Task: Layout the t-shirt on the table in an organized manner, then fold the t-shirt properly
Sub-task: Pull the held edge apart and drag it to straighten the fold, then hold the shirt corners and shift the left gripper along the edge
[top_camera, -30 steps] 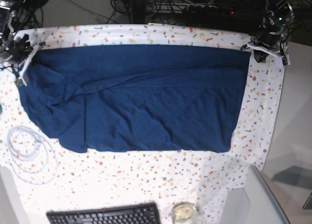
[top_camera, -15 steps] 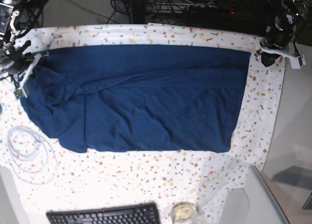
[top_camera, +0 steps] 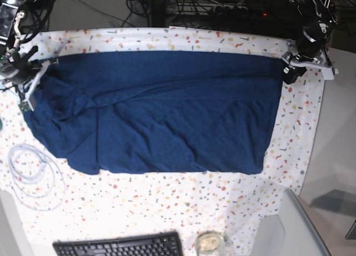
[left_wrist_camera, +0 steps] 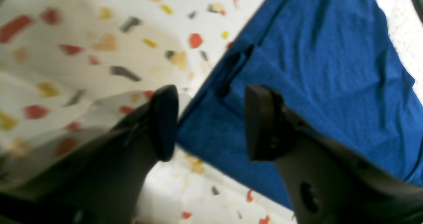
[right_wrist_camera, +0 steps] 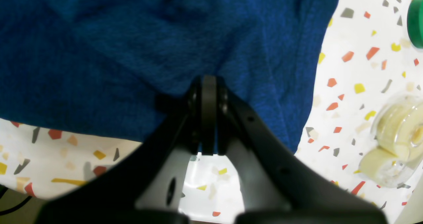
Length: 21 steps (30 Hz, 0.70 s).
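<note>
— What changed? Since a moment ago, the left gripper (left_wrist_camera: 208,121) has opened; its jaws stand apart over the shirt's corner.

— And the rest? On the table (top_camera: 167,206) the t-shirt (top_camera: 161,111) lies spread. The right gripper (right_wrist_camera: 208,115) is shut and empty above it.

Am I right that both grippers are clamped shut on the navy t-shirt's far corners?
Not quite. Only the right gripper is shut, and it is empty, above the t-shirt. The left wrist view shows the left gripper open, its fingers apart over the shirt's corner.
</note>
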Available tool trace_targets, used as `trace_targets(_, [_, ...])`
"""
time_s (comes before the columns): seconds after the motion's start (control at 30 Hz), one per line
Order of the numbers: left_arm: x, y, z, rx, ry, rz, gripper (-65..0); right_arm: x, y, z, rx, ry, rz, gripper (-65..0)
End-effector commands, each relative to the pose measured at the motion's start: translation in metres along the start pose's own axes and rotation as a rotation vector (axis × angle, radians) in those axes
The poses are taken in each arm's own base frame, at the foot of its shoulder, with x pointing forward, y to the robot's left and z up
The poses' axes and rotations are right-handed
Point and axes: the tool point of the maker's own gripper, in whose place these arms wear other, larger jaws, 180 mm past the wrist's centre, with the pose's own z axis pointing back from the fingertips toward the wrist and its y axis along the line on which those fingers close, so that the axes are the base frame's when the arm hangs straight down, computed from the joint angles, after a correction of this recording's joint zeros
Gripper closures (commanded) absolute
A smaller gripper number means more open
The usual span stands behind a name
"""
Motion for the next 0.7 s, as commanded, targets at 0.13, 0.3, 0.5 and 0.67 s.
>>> trace_targets(0.13, [-0.005, -0.021, -0.008, -0.057, 0.020, -0.031, -25.2, 0.010, -0.008, 0.004, -0.017, -0.033, 0.008, 0.0])
trace_targets(0.3, [-0.008, -0.031, -0.013, -0.080, 0.029, -0.035, -25.2, 0.009, -0.008, 0.004, -0.017, -0.030, 0.009, 0.0])
trace_targets(0.5, [-0.007, -0.038, -0.016, -0.089, 0.021, -0.023, -25.2, 0.008, -0.008, 0.003, -0.016, -0.028, 0.008, 0.0])
trace_targets(0.67, [-0.006, -0.022, -0.017, 0.001, 0.020, 0.056, -25.2, 0.007, -0.009, 0.004, -0.020, -0.026, 0.003, 0.0])
